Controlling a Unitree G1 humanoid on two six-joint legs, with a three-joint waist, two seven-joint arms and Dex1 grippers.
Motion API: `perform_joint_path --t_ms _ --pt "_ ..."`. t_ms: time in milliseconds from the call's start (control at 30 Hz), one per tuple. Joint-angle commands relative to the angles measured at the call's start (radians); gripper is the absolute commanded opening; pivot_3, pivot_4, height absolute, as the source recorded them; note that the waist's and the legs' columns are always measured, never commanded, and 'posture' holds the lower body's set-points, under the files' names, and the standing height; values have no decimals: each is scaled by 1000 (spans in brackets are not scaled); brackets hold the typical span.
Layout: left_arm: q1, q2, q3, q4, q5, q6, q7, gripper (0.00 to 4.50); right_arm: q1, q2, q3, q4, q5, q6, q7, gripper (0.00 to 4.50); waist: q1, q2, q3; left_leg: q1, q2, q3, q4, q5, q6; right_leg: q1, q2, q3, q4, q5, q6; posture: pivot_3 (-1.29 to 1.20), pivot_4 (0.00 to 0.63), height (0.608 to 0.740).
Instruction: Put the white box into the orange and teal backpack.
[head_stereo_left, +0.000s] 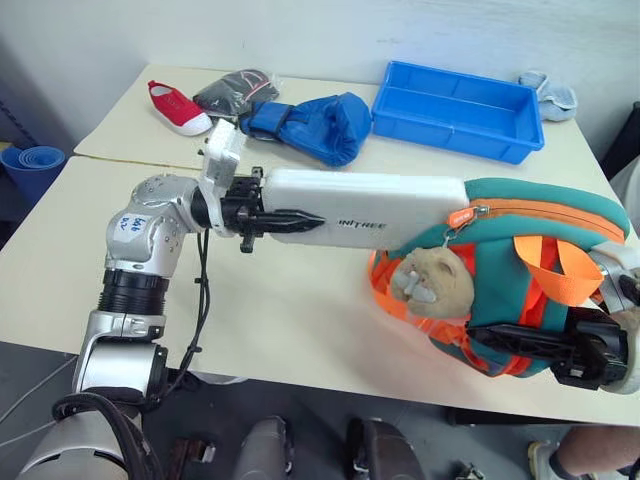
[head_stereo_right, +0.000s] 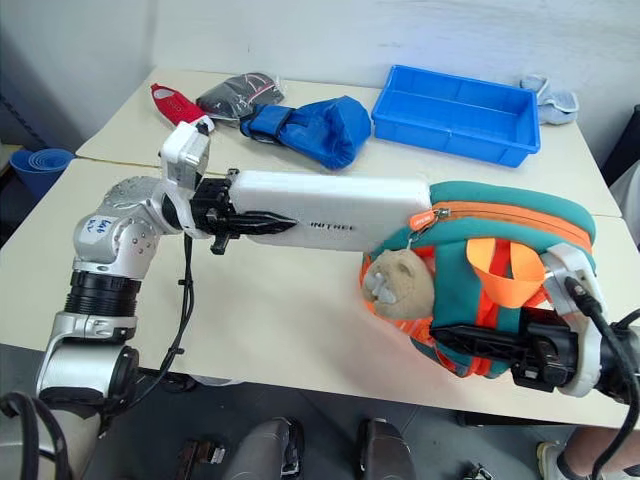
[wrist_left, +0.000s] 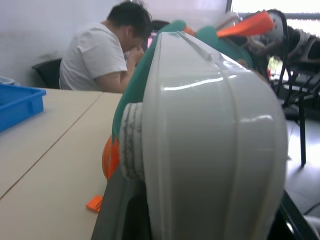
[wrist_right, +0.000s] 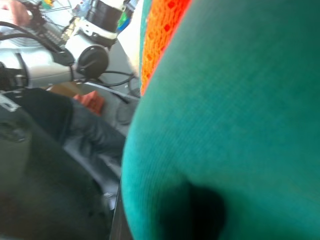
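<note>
Insertion step: left gripper (head_stereo_left: 262, 216) clamps white box (head_stereo_left: 365, 210), far end inside mouth of orange and teal backpack (head_stereo_left: 530, 255), gripped by right gripper (head_stereo_left: 545, 343). Next: push deeper, keep opening steady.

The left gripper (head_stereo_right: 268, 222) clamps the near end of the white box (head_stereo_right: 330, 212) and holds it level above the table (head_stereo_right: 280, 320). The box's far end, at 3 o'clock, sits inside the open top of the orange and teal backpack (head_stereo_right: 500, 262). The right gripper (head_stereo_right: 470, 348) is closed on the backpack's lower fabric. A blue tray (head_stereo_right: 455, 112) lies at 1 to 2 o'clock.
</note>
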Motion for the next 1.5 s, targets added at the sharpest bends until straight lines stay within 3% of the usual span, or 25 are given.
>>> perform_joint_path --t_ms 33,167,300,500,633,700,833,967,1233,1500 --pt "-80 -65 -87 69 143 -176 29 1228 -20 18 20 -12 -18 -24 -14 18 5 0 0 0 0 0 0 0 0 0 0 0 0 0 0 0 150 740" --pt "-160 -222 -144 67 132 -130 33 1228 -53 26 49 -10 -44 -43 -16 18 9 -1 0 -1 -1 0 1 -1 3 1 -1 0 0 1 2 0 150 740" --pt "-253 -364 -200 186 215 -131 102 1228 -74 33 55 -2 -60 -56 -17 18 9 -1 0 -2 -2 0 1 -1 4 0 0 -1 0 2 3 0 150 740" --pt "-384 -514 -164 393 257 -176 214 1228 0 41 -26 -22 -23 -37 -34 18 4 -1 0 -2 -2 1 1 -1 4 -1 -1 -3 -2 2 3 0 150 740" --pt "-375 -545 -212 409 302 -220 180 1228 28 51 -44 -54 -55 -64 -32 18 1 -1 0 -1 -2 1 1 -1 4 -1 -1 -3 -2 2 3 0 150 740" --pt "-378 -555 -198 414 296 -213 183 1952 32 58 -41 -60 -78 -77 -35 0 1 -1 0 -1 -2 0 1 -1 4 -1 -1 -3 -2 2 3 0 150 740" --pt "-370 -532 -137 421 265 -210 184 3092 11 73 -10 -67 -118 -106 -46 0 1 -1 0 -2 -2 0 1 -1 4 -1 -2 -2 -2 2 3 0 150 740" --pt "-326 -428 -73 392 202 -234 42 4201 -19 90 30 -55 -154 -129 -56 0 -9 0 0 -1 -1 1 1 -1 4 -1 -1 -2 -1 2 3 0 150 740" --pt "-226 -202 -9 375 155 -286 -147 4201 -67 105 90 -36 -217 -160 -56 0 -10 1 -1 0 0 0 1 1 1 -1 0 -3 2 1 2 0 150 740" --pt "-36 -192 -26 -27 75 -132 -50 4201 -96 111 142 -26 -239 -164 -55 0 -2 0 -1 -1 -1 -1 3 0 2 1 -1 0 4 2 3 0 150 740"
